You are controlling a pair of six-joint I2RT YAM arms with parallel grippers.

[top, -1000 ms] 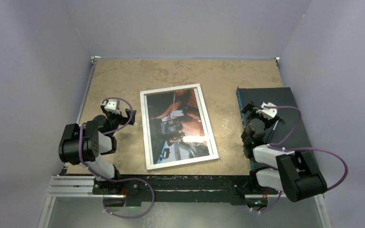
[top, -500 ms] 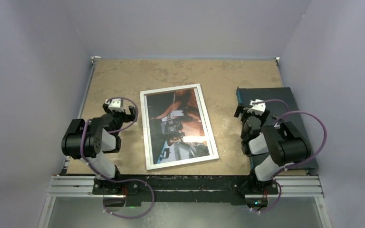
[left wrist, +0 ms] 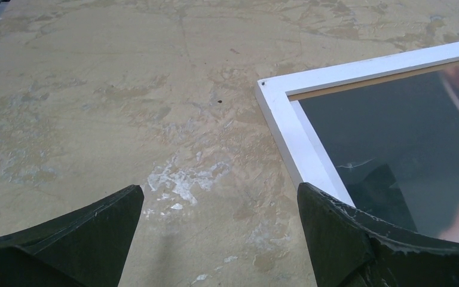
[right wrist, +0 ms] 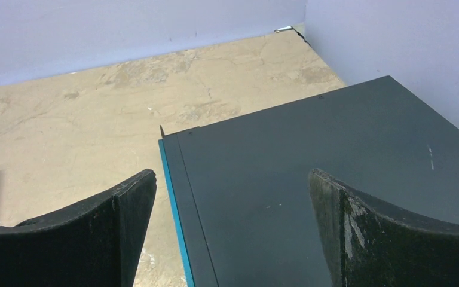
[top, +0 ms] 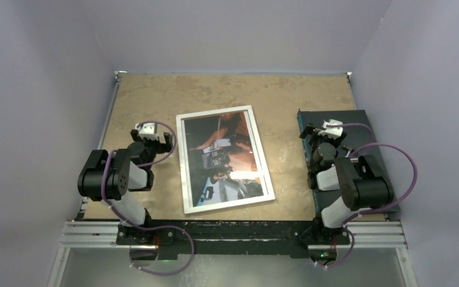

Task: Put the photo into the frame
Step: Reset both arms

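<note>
left gripper (top: 150, 139) (left wrist: 218, 197) hangs low over the tan table (top: 215, 92) (left wrist: 95, 89), jaws spread wide, nothing between them but bare tabletop. just to its right lies the frame (top: 181, 161) (left wrist: 293, 137), white front up and flat on the table, a little skewed. the wrist view shows the frame's far-left corner ahead and to the right, and the long left rail runs back under the right-hand finger (left wrist: 358, 239); whether that finger touches the rail, can't tell. the photo (top: 224, 158) (left wrist: 394, 131) sits inside the rails, image side up, dark with orange-brown at the far end and pale blue-white toward the near end, and a glossy sheen lies over it. over to the right gripper (top: 326, 136) (right wrist: 233, 179): also spread wide and holding nothing, poised above the dark mat (top: 352, 115) (right wrist: 287, 155) near its far-left corner. the mat's teal left edge runs below, just inside the left-hand finger (right wrist: 95, 233). the frame with the photo lies well off to this gripper's left, with bare table between it and the mat.
</note>
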